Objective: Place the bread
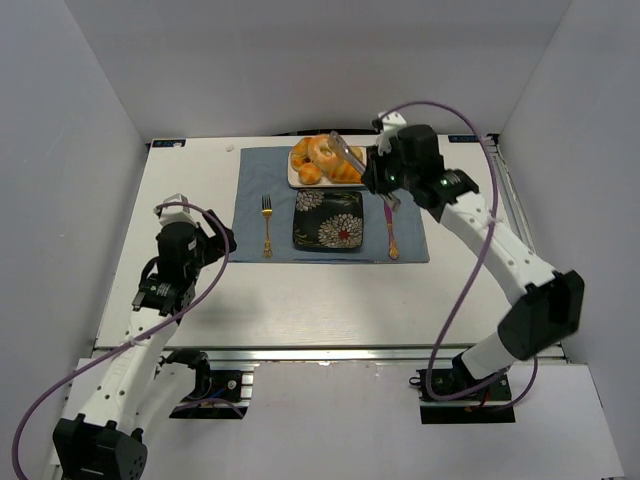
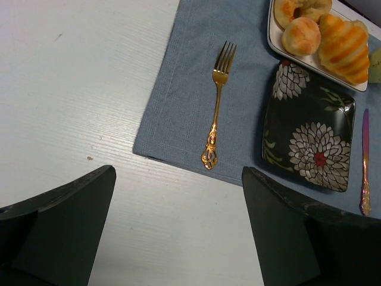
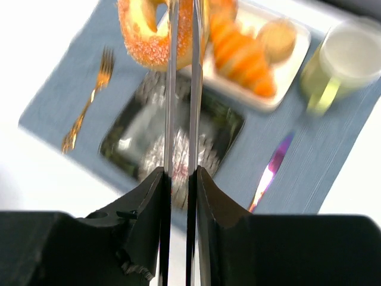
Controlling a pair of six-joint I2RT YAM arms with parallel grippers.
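Right gripper [image 3: 180,179] clamps metal tongs [image 3: 172,89], blades nearly together, pinching sugared ring doughnut [image 3: 143,42] by white rectangular tray [image 3: 292,65]; left gripper [image 2: 178,232] gapes wide, empty.

You have on this rig:
- Two arms, left arm [image 1: 125,365] and right arm [image 1: 505,250]: white link shells, black joint housings.
- One purple cable [image 1: 430,103] looping off each arm.
- Green indicator lights [image 1: 395,180] on the right arm's black wrist block.
- Black base plates [image 1: 465,395].
- Left gripper [image 2: 178,173]: broad matte-black fingers [image 2: 65,226], slightly scuffed.
- Right gripper [image 3: 178,173]: black, wedge-shaped.
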